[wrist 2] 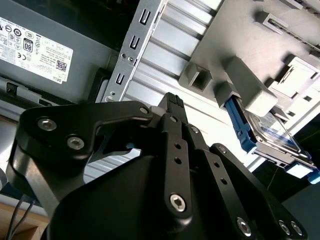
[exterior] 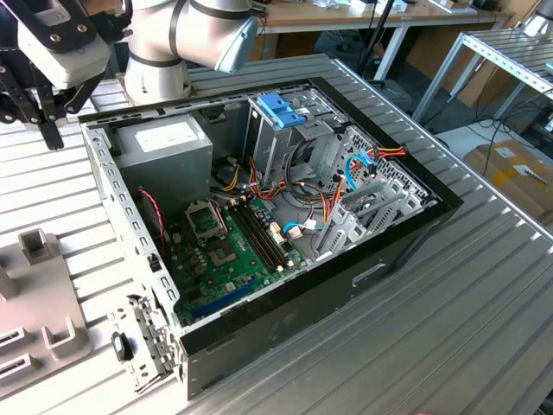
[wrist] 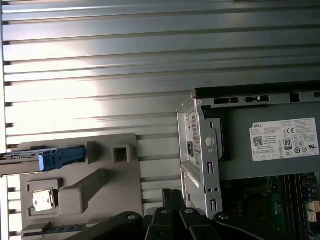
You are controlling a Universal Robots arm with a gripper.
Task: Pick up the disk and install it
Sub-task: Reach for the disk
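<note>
We are looking at the very start of the job. The disk [wrist 2: 274, 134] is sitting in the grey holder [wrist 2: 235, 30] on the counter [exterior: 484, 311], not in the machine. In both wrist views it is lodged at the side of the holder farthest from the computer case [exterior: 406, 242]. It is apparently standing on edge in a slot, with its light-blue rails [wrist: 62, 156] showing along its side. Nothing is touching it.

The gripper [wrist 2: 172, 102] is hanging above the counter, over the gap between the holder and the corner of the case where the power supply [exterior: 168, 143] is mounted. It is well apart from the disk. Its fingers [wrist 2: 173, 117] are looking pressed together, tip against tip, with nothing pinched between them. In the exterior view the arm [exterior: 199, 26] is reaching in from behind the case, toward the exterior view's left.

Inside the open case, the drive cage [exterior: 276, 147] with its blue latch [exterior: 281, 108] is standing upright beside the power supply. We are taking that to be where the disk belongs, though we cannot tell whether its bay is free.

We are judging that no part of the task is done: the grasp, the lift, the carry across to the case and the seating of the disk are all left.
</note>
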